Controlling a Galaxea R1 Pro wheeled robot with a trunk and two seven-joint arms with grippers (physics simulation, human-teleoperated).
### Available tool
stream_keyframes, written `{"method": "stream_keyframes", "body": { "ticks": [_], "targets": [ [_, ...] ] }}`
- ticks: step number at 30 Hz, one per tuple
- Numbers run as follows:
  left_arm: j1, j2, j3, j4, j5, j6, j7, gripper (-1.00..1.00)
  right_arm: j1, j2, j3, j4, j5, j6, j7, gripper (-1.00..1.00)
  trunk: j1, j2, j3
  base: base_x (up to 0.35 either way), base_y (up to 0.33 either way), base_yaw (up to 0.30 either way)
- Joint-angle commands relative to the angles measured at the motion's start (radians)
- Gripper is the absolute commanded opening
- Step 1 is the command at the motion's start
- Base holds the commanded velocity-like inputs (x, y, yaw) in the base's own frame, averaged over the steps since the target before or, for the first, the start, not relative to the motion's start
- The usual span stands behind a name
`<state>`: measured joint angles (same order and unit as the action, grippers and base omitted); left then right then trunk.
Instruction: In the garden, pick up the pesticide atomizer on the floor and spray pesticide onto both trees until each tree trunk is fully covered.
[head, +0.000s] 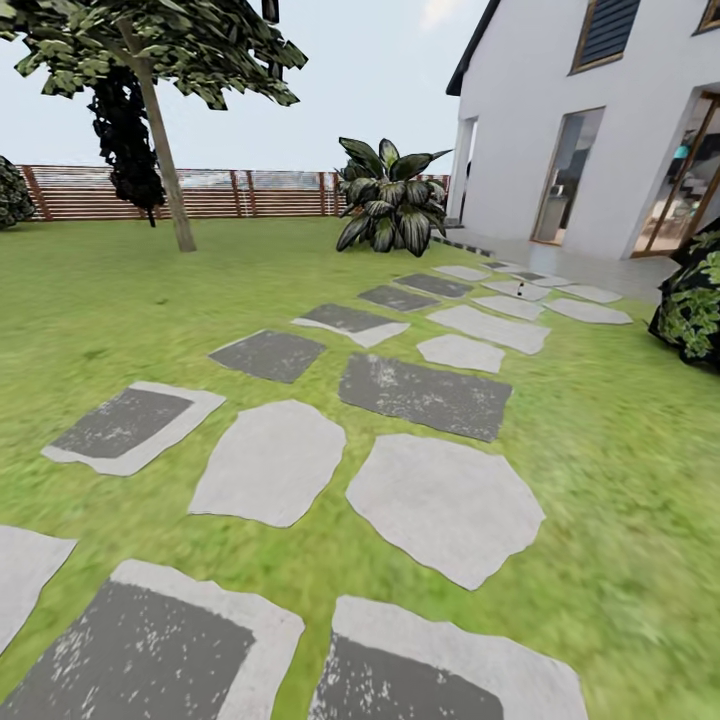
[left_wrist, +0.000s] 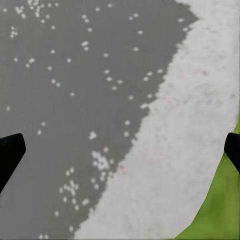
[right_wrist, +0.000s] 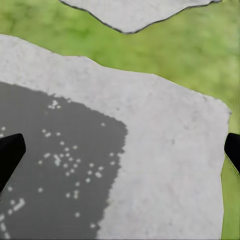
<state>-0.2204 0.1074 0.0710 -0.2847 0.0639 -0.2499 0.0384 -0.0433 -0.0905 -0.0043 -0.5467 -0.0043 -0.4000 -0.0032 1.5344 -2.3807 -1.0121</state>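
Ahead, the nearer tree (head: 160, 120) is cut off partway up its canopy.

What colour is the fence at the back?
Reddish-brown horizontal wooden slat fence, clearest in the head view.

no readable text, labels, numbers or signs anywhere

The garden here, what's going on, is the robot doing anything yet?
Nothing is being handled. The robot looks over a stepping-stone path crossing the lawn toward a white house. A small bottle-like object, too small to identify, stands far along the path. Two trees stand near the wooden fence. Both wrist cameras look down at paving: the left pincer and right pincer are open and empty.
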Motion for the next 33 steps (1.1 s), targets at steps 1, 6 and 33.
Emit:
{"method": "stream_keyframes", "body": {
  "ticks": [1,6,33],
  "targets": [
    [0.0,0.0,0.0,0.001,0.007,-0.003,0.0,1.0,0.0,0.0,0.0,0.001,0.0,-0.003,0.0,1.0,0.0,0.0,-0.001,0.34,0.0,0.0],
    [0.0,0.0,0.0,0.001,0.007,-0.003,0.0,1.0,0.0,0.0,0.0,0.001,0.0,-0.003,0.0,1.0,0.0,0.0,-0.001,0.34,0.0,0.0],
    [0.0,0.0,0.0,0.001,0.007,-0.003,0.0,1.0,0.0,0.0,0.0,0.001,0.0,-0.003,-0.001,1.0,0.0,0.0,-0.001,0.34,0.0,0.0]
  ]
}}
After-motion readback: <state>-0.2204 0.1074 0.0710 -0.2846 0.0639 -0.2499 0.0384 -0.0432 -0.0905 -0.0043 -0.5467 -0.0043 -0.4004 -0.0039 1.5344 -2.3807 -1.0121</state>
